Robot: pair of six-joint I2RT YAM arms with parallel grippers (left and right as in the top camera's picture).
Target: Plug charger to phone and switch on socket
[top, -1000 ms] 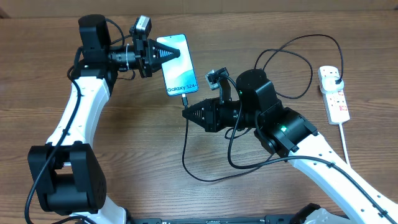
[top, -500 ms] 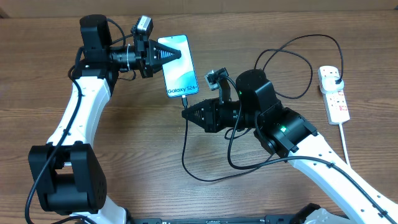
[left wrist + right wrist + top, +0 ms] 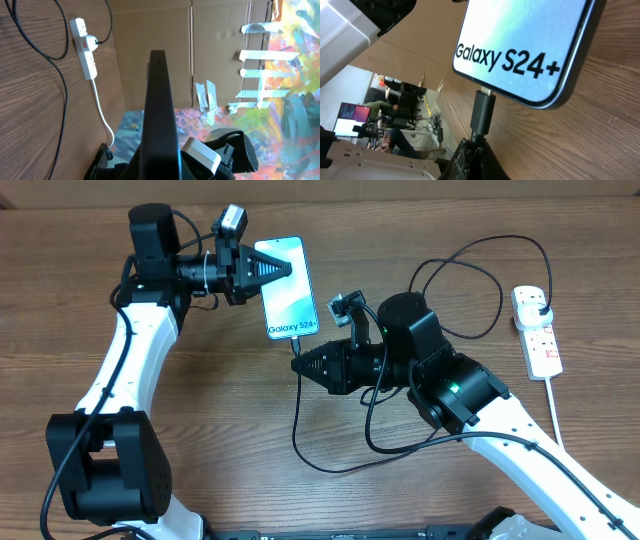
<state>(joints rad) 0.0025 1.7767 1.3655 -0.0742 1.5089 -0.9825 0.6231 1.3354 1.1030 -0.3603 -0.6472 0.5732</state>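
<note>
Left gripper (image 3: 281,269): jaws closed on the long left edge of the slim rectangular phone (image 3: 293,305) (lit light-blue screen, dark frame). The phone is held screen-up in the air, well above the wooden table (image 3: 230,410).

Right gripper (image 3: 299,362): clamped on the thin black charger (image 3: 296,415), just behind its small connector (image 3: 482,111). In the right wrist view the connector's metal tip meets the port on the phone's bottom edge. I cannot tell how deep it sits.

The white elongated socket (image 3: 540,340), with red switches, is well apart at the far right. The charger's white plug is already in it.

Handling, my judgement:
- Phone: rigid, light, smooth glass and metal, likely slippery. Hold it by the frame edges, not the screen face. It needs bracing against the insertion push.
- Connector: short and stiff; the cable behind it is limp. A hold close to the connector body gives the most control.
- The port is narrow, so push straight along the phone's long axis. Side load could bend the tip.
- Socket switch: a small rocker that needs a firm press from a closed fingertip.
</note>
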